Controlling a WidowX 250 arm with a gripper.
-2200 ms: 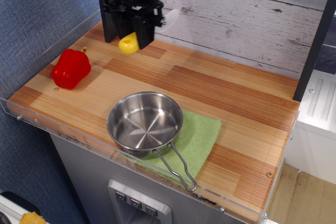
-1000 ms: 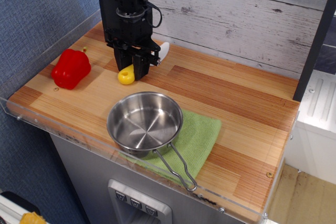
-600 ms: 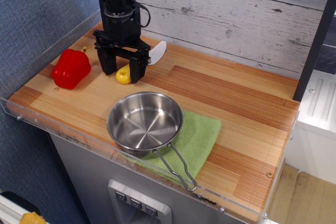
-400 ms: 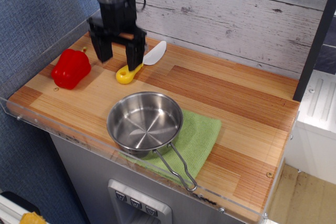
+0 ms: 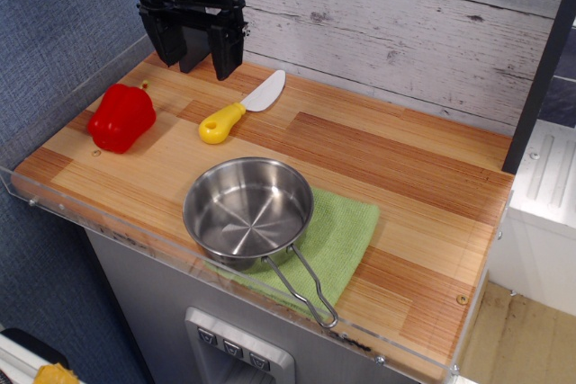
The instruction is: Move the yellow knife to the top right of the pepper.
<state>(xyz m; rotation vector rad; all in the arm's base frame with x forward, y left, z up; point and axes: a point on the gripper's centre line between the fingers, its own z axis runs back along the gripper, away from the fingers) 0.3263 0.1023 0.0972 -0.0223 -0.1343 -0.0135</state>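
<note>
One view is all I have, looking down at the counter from the front. The small toy knife with the chunky yellow plastic handle and pale rounded blade (image 5: 239, 111) lies flat on the wood in the upper left of the frame, blade pointing up and to the right toward the wall. It sits to the right of the glossy red bell pepper (image 5: 121, 117) and slightly higher in the frame, apart from it with bare wood between. The black gripper (image 5: 196, 53) hangs above the board at the top left, jaws spread wide, nothing between them, clear of the knife.

I judge the placement as good as done: the knife is down, let go, and roughly up and right of the pepper. All that seems left is to pull the arm away.

Lower in the frame, a round stainless steel pan with a wire handle (image 5: 248, 211) rests on a folded green cloth (image 5: 346, 238), well apart from the knife. The surface is a striped wooden countertop (image 5: 396, 177) edged with a clear acrylic lip. Behind it runs a whitewashed plank wall (image 5: 405, 24); a blue textured wall (image 5: 54, 24) fills the left side.
</note>
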